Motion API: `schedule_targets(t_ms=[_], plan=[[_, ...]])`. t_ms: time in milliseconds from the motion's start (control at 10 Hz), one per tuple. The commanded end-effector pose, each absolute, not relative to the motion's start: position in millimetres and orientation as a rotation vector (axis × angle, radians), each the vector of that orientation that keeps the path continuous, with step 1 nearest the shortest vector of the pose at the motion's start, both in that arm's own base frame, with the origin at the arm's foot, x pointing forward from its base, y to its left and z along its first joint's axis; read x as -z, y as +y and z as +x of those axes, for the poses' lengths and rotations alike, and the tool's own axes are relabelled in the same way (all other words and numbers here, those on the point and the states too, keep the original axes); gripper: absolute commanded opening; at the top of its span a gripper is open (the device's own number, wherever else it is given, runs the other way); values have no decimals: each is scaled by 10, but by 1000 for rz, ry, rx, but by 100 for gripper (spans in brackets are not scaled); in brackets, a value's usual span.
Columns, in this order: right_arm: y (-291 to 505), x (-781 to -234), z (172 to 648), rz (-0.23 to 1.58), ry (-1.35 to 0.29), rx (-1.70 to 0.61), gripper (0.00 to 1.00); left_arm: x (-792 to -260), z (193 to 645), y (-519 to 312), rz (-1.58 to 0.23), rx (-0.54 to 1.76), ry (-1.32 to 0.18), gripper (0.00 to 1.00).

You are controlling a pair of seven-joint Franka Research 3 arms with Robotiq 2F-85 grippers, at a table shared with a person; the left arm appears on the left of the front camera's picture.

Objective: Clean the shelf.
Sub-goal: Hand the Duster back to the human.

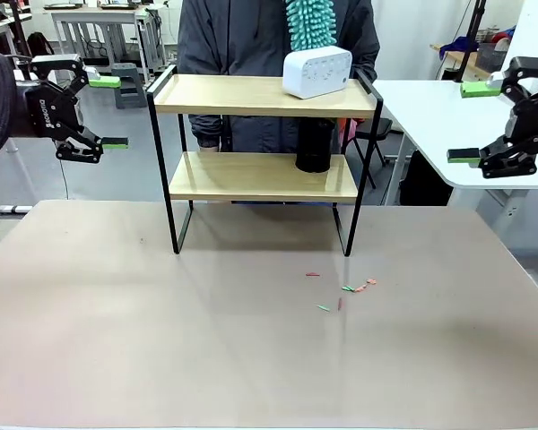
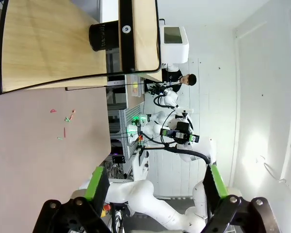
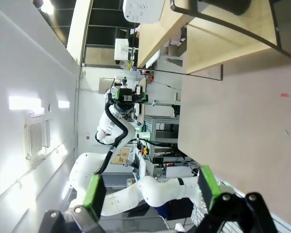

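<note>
You have the left gripper [image 1: 108,112] at the upper left of the front frame, raised off the table, its black fingers spread wide with the green pads [image 1: 114,142] well apart and nothing between them. The left wrist view says the same: fingers [image 2: 96,183] apart, empty air between.

The shelf [image 1: 262,176] stands in the upper middle of the front frame, at the far side of the table [image 1: 161,331]. It has a thin black metal frame, two pale wooden boards with a smooth matte grain, and a short black rail at each end of the top board. On the top board, right of centre, sits a white box [image 1: 316,72] with rounded corners and a dotted face; it looks like hard plastic. On the lower board, under it, stands a black cylinder [image 1: 313,145], matte and dark.

Behind the shelf a person in a dark jacket [image 1: 233,36] holds a teal duster [image 1: 308,23] with a shaggy, soft pile, hanging right behind the white box. You cannot tell whether it touches the box or the board.

Judge the task as barely begun: both things sit on the boards, and neither gripper is near the shelf.

Lower middle, slightly right, small red and green scraps [image 1: 344,291] lie scattered on the smooth beige table.

At the upper right, the right gripper [image 1: 481,121] hangs raised, fingers likewise wide apart and empty, pads [image 1: 463,155] clear of everything.
</note>
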State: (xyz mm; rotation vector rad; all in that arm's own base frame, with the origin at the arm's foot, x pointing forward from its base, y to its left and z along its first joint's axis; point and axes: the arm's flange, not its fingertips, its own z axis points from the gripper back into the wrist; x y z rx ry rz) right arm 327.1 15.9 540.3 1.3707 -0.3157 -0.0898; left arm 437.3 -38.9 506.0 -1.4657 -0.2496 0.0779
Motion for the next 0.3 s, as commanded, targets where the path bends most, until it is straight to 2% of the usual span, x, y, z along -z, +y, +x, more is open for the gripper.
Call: schedule_targets(t_ms=[0,200], plan=[[152,-5405,3258,1374,-312,84,100,-5077,4354,-402,-1488,-84,-254,100],[152,-5405,3258,1374,-312,84,100,-5077,4354,-402,-1488,-84,-254,100]])
